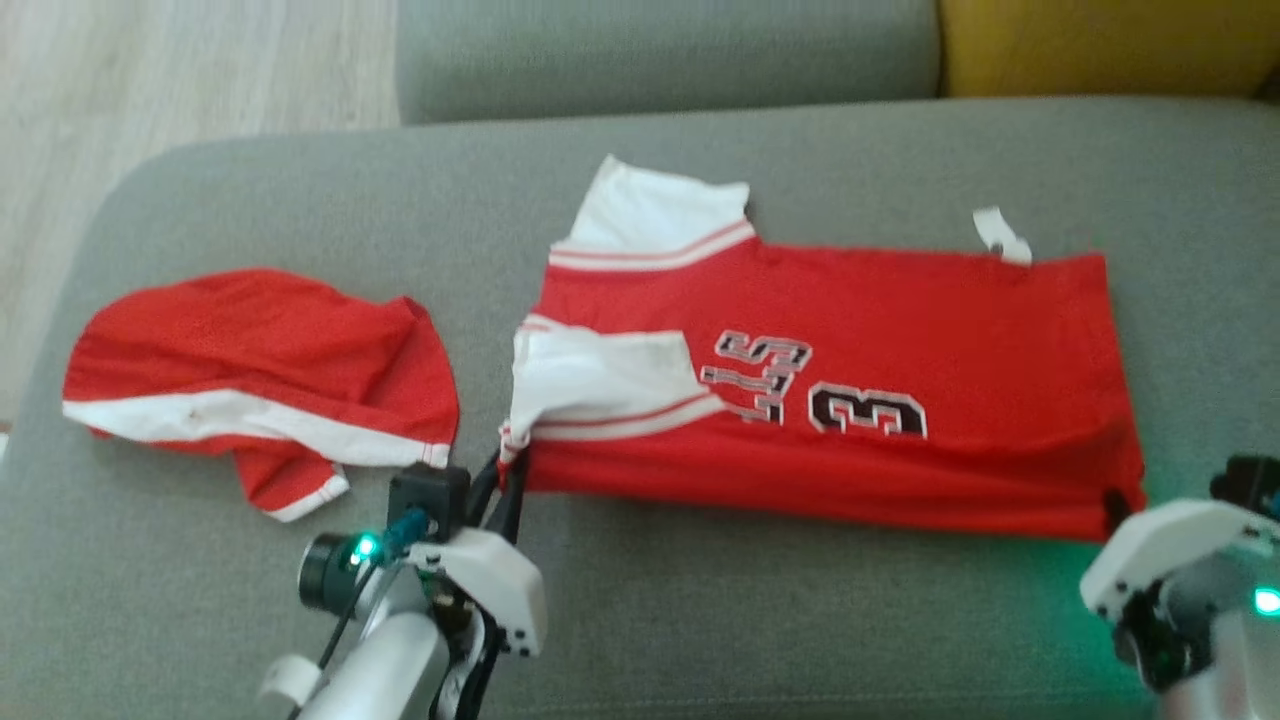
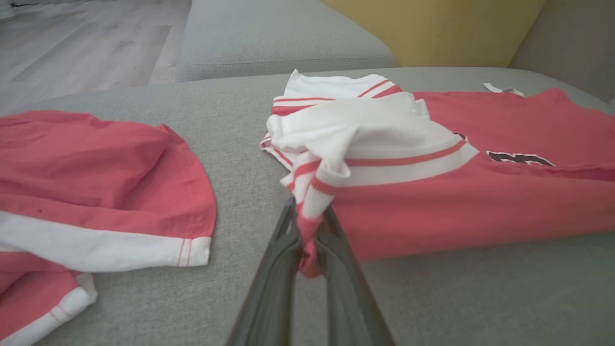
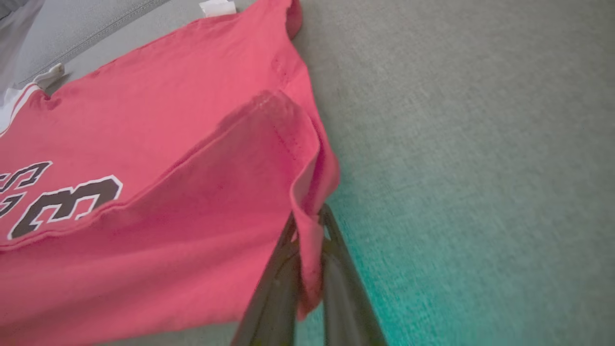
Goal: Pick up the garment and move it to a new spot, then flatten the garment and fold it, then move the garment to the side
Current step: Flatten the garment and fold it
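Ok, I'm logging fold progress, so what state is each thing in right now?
jersey: on the sofa, near side and one white sleeve folded over its front, near edge slightly lifted.
left claw: shut on the jersey's striped sleeve cuff.
right claw: shut on the jersey's hem corner.
shorts: crumpled, lying apart from the jersey.

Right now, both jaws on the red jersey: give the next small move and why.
Probably open both jaws and let go of the corners. The left jaws pinch the striped sleeve, the right jaws the hem corner; the jersey's near side is already folded over.
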{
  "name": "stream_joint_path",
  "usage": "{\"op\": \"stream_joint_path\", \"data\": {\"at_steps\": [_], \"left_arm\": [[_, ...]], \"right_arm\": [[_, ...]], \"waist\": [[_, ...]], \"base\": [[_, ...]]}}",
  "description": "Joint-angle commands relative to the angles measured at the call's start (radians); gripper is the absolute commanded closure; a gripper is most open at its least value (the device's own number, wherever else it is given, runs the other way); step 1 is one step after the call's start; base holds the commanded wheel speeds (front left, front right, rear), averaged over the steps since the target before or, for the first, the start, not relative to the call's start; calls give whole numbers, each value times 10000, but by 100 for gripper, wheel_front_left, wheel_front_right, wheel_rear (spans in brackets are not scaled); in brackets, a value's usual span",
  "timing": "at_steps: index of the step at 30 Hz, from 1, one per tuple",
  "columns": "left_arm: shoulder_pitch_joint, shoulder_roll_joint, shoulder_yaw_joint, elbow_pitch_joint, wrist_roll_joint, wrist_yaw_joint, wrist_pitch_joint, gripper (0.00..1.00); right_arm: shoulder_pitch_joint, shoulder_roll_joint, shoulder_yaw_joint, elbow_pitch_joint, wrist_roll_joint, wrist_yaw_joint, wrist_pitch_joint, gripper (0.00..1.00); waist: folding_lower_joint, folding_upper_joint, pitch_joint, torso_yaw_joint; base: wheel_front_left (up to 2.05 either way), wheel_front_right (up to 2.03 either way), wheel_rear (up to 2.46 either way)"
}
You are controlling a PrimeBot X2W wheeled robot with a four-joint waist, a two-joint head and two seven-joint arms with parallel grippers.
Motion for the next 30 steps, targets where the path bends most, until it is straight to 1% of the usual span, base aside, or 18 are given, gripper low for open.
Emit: {"op": "stream_joint_path", "data": {"at_steps": [1, 9, 10, 11, 12, 13, 14, 17, 22, 27, 30], "left_arm": [[-306, 266, 326, -340, -68, 20, -33, 100], [369, 392, 136, -832, -207, 170, 505, 100], [415, 398, 97, -829, -206, 191, 594, 100], [443, 408, 70, -816, -198, 229, 668, 89], [448, 428, 67, -791, -179, 293, 722, 46], [431, 459, 69, -758, -146, 360, 751, 3], [401, 481, 91, -737, -127, 424, 742, 0], [240, 520, 233, -775, -113, 575, 530, 0], [-167, 601, 513, -1063, -108, 686, -21, 0], [-867, 799, 692, -1513, 15, 550, -369, 0], [-1580, 977, 694, -1683, 115, 309, -293, 0]], "right_arm": [[-106, -259, 197, -430, 79, -9, 32, 100], [1240, -104, 460, -2177, 606, -9, 1117, 100], [1337, -87, 482, -2357, 591, -9, 1142, 80], [1399, -74, 514, -2550, 543, -9, 1067, 9], [1430, -57, 541, -2707, 529, -9, 999, 0], [1422, -35, 546, -2825, 553, -9, 946, 0], [1389, -17, 620, -2967, 555, -9, 824, 0], [1203, 25, 762, -3387, 596, -9, 197, 0], [862, 31, 1129, -3933, 299, -9, -1293, 0], [412, -136, 1665, -4210, 43, -9, -2484, 0], [24, -169, 1865, -4276, 1, -9, -2907, 0]], "waist": [[0, -1, -190, -41], [0, -1, -386, -269], [0, -1, -364, -302], [0, -1, -328, -340], [0, -1, -282, -382], [0, -1, -234, -423], [0, -1, -185, -461], [0, -1, -11, -559], [0, -1, 257, -676], [0, -1, 602, -817], [0, -1, 884, -912]], "base": [[0, 0, 0], [0, 0, 0], [0, 0, 0], [0, 0, 0], [0, 0, 0], [0, 0, 0], [0, 0, 0], [0, 0, 0], [0, 0, 0], [0, 0, 0], [0, 0, 0]]}}
